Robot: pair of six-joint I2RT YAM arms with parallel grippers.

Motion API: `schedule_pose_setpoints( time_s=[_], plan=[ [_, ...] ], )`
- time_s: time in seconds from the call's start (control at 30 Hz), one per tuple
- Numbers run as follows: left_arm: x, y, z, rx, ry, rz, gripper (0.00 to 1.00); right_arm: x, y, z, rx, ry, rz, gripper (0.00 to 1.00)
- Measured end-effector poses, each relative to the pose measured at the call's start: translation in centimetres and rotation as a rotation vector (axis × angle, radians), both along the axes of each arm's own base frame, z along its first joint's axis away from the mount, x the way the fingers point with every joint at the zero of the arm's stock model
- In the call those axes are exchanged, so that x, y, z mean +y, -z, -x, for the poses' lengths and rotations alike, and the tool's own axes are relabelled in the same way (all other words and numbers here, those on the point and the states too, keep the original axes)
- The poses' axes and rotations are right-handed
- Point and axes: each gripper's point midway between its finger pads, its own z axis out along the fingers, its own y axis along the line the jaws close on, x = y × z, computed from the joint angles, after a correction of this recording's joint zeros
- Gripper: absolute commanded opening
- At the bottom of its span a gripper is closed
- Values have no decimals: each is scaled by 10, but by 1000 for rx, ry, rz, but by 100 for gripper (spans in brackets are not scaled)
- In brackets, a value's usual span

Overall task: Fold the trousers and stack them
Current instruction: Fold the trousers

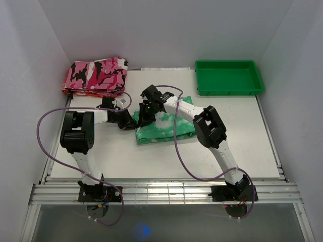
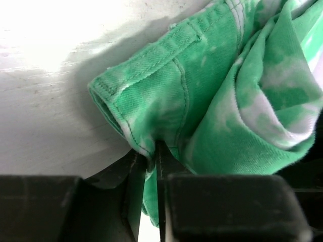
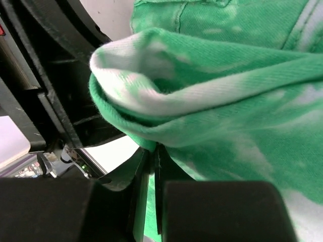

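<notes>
I am clamping the bright green, white-blotched soft cloth trousers (image 1: 166, 127) with 2 grippers. My left gripper (image 2: 151, 157) is pinching a stitched hem, its jaws narrowed onto the cloth. My right gripper (image 3: 151, 151) is pinching a fold the same way. The trousers are lying bunched mid-way across the flat white table (image 1: 151, 161).

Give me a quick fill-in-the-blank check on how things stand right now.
1. The left gripper and the right gripper both have their jaws ____ on the trousers.
2. The camouflage cloth lies at the far ____ corner of the table.
3. The tray at the far right is coloured ____.
Missing words: shut; left; green.
</notes>
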Motion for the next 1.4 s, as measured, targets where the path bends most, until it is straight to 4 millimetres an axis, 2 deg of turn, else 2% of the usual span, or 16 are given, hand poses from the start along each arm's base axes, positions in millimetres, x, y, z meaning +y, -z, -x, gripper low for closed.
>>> schedule_pose_setpoints(
  time_s=[0.1, 0.13, 0.17, 0.23, 0.37, 0.5, 0.6, 0.67, 0.73, 0.8, 0.9, 0.93, 1.0, 1.1, 1.23, 1.4],
  plan=[
    [3, -2, 1, 10, 3, -14, 31, 1, -1, -1, 7, 2, -9, 34],
    [6, -2, 1, 12, 1, -19, 32, 1, -2, -1, 9, 1, -16, 49],
    [8, -3, 1, 16, 1, -24, 34, 3, -4, -1, 12, -1, -28, 58],
    [15, -4, 4, 23, -3, -30, 44, 6, -10, -2, 5, -14, -51, 73],
    [41, -13, 2, 17, -45, -48, 59, 11, -29, -11, -34, -39, -114, 89],
    [64, -27, -2, -22, -71, -90, 72, -5, -51, -30, -76, -35, -160, 97],
    [64, -46, -3, -75, -52, -99, 77, -32, -79, -55, -136, -7, -201, 96],
    [61, -62, -3, -121, -34, -98, 78, -59, -99, -71, -203, 8, -216, 94],
    [55, -78, -3, -168, -13, -95, 77, -91, -119, -85, -290, 18, -212, 93],
    [44, -91, -2, -208, 19, -92, 72, -130, -136, -95, -395, 27, -176, 92],
    [19, -103, 0, -254, 95, -79, 63, -192, -146, -95, -513, 63, -62, 90],
    [11, -105, 0, -266, 117, -74, 62, -213, -144, -91, -550, 77, -16, 90],
    [-9, -107, 5, -286, 173, -63, 59, -251, -132, -67, -558, 100, 77, 90],
    [-36, -107, 11, -301, 245, -41, 56, -290, -106, -33, -497, 131, 167, 90],
    [-59, -90, 10, -261, 283, -18, 51, -317, -66, -10, -380, 174, 236, 90],
    [-63, -44, 6, -111, 244, -11, 39, -327, -33, 12, -245, 218, 239, 90]
  ],
)
